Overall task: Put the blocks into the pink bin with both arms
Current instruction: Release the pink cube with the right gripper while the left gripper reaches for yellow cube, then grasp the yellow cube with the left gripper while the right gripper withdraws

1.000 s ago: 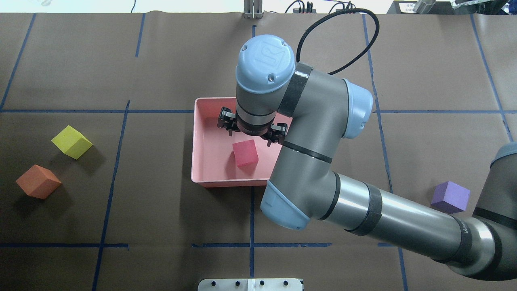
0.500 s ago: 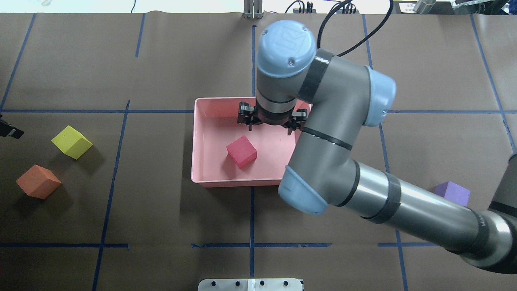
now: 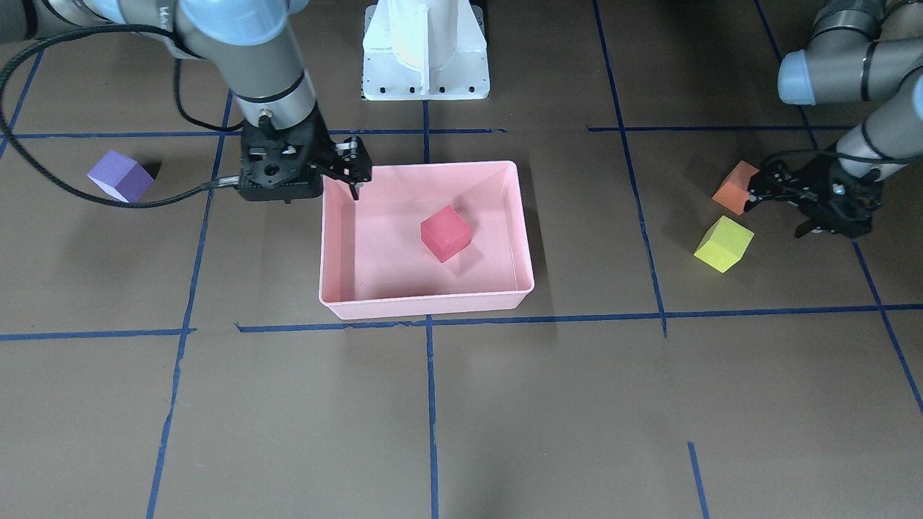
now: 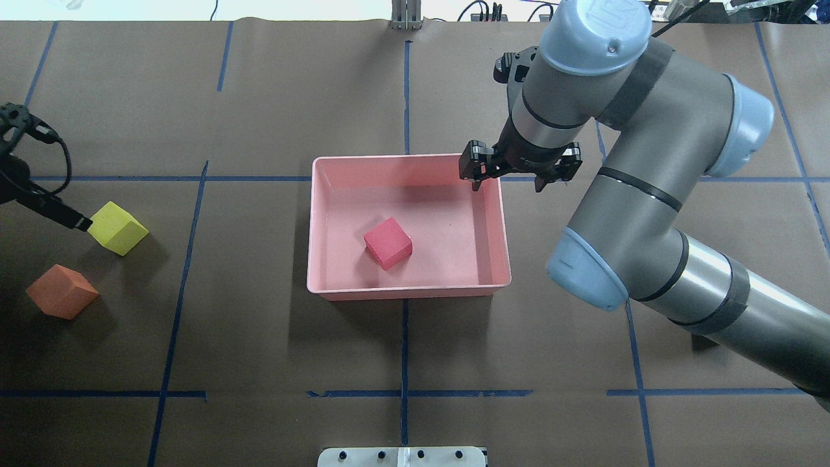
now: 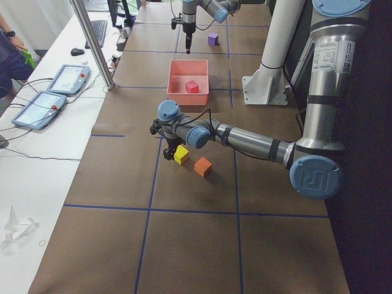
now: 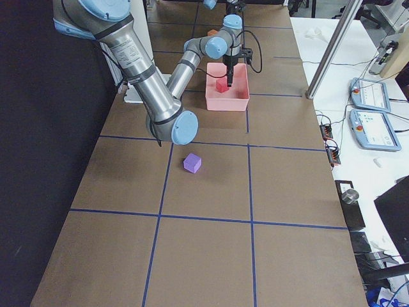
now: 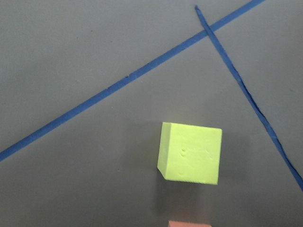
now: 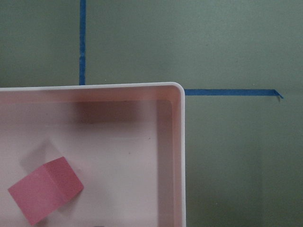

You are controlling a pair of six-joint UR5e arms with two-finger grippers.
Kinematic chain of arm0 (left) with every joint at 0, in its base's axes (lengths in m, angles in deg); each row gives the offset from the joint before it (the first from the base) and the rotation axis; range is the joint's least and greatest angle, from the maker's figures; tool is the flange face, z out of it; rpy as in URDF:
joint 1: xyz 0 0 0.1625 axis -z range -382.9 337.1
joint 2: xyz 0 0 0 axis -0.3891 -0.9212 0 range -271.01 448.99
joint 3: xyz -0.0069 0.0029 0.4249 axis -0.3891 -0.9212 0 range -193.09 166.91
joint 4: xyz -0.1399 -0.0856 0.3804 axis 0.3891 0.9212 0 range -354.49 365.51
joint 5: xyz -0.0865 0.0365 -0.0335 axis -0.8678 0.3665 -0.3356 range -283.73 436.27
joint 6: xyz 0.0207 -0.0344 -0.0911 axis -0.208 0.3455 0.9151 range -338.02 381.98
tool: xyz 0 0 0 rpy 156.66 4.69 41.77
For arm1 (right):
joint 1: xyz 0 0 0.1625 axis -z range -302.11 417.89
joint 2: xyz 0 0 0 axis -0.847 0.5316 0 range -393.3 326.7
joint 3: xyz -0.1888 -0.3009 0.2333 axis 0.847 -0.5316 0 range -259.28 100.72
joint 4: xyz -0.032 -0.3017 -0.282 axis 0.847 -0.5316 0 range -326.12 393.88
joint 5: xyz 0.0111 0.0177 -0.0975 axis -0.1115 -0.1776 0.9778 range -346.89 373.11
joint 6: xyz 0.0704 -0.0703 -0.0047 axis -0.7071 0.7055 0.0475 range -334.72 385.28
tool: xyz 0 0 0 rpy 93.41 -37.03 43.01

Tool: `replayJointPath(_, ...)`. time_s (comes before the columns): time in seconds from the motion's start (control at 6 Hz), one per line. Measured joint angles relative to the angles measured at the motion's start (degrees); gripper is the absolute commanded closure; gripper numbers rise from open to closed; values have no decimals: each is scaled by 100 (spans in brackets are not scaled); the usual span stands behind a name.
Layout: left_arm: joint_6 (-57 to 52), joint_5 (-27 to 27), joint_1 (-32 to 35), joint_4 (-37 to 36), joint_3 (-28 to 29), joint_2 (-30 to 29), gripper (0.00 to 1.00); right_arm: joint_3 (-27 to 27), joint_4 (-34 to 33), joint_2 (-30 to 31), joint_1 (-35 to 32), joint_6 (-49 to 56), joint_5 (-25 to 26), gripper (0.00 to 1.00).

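Note:
The red block (image 4: 388, 242) lies tilted inside the pink bin (image 4: 408, 293), also seen in the right wrist view (image 8: 45, 189). My right gripper (image 4: 517, 175) is open and empty, above the bin's far right corner. The yellow-green block (image 4: 117, 227) and the orange block (image 4: 63, 292) sit on the table at the left. My left gripper (image 3: 777, 213) is open and empty, hovering just by these two; one finger (image 4: 61, 213) nearly reaches the yellow-green block (image 7: 189, 153). The purple block (image 3: 119, 175) sits alone on the right side, hidden by the right arm in the overhead view.
The white pedestal (image 3: 425, 50) stands at the robot's edge of the table behind the bin. Blue tape lines grid the brown table cover. Operator tablets (image 5: 67, 78) and a metal post (image 5: 92, 43) lie on a side bench beyond the table.
My right gripper has moved from over the bin's middle to its far right corner. The red block tipped and settled in the bin. My left gripper came in beside the yellow-green block.

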Motion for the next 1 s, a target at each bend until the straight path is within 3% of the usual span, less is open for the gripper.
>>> replayJointPath(0.67, 370, 151, -594, 292, 450, -254, 0, 109, 14, 232, -93, 157, -37, 0)
replayJointPath(1.0, 393, 244, -653, 287, 632, -420, 58, 117, 18, 286, -93, 182, -33, 0)
